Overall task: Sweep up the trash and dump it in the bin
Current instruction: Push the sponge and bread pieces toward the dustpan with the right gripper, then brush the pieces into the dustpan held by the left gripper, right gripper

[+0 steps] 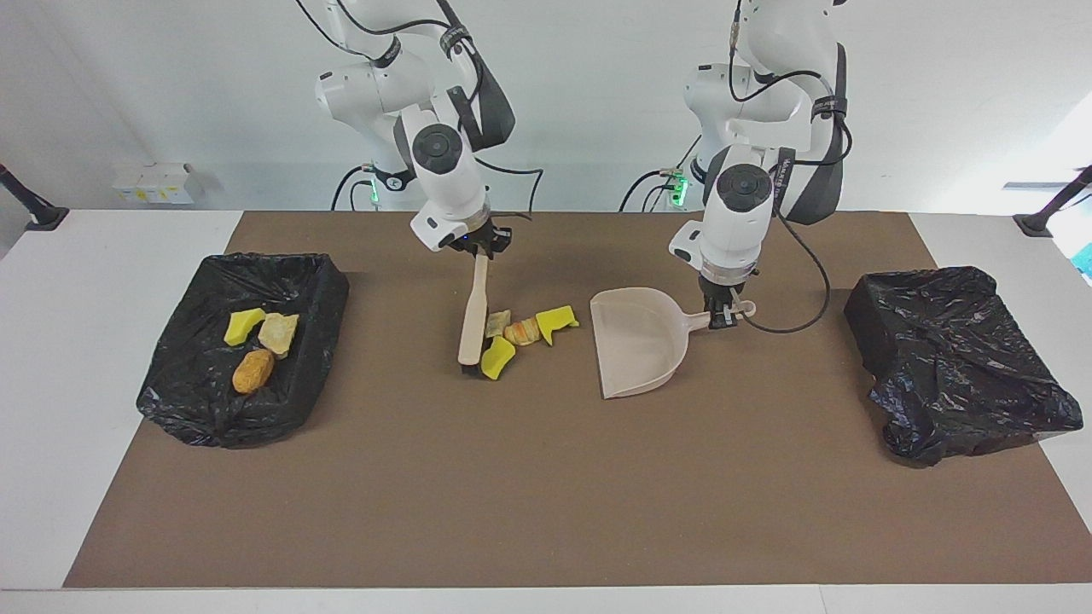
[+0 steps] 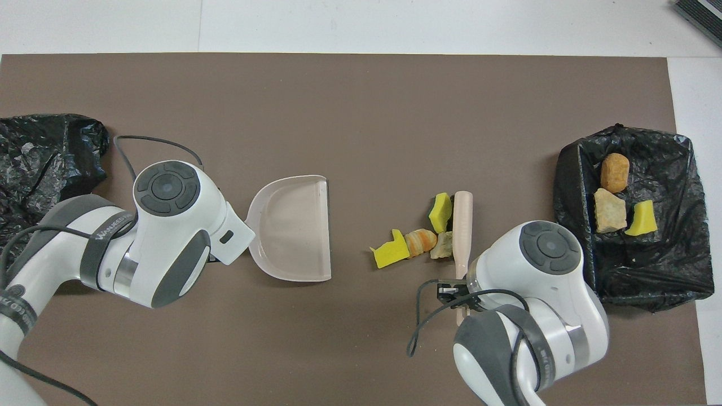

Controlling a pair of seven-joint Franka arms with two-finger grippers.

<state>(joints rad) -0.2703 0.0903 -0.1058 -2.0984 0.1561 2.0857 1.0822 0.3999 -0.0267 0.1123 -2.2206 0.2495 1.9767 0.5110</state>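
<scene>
Several trash pieces (image 1: 522,331) (image 2: 417,239), yellow sponge chunks and tan pastries, lie in a cluster mid-mat. My right gripper (image 1: 483,247) is shut on the handle of the beige brush (image 1: 473,317) (image 2: 462,225), whose bristle end rests on the mat against the cluster. My left gripper (image 1: 723,317) is shut on the handle of the beige dustpan (image 1: 638,341) (image 2: 293,228), which lies flat and empty, its mouth facing the cluster with a gap between. Three more pieces lie in the black-lined bin (image 1: 188,401) (image 2: 648,282) at the right arm's end.
A second black-bagged bin (image 1: 955,367) (image 2: 39,152) sits at the left arm's end of the brown mat (image 1: 546,495). Cables hang by both wrists.
</scene>
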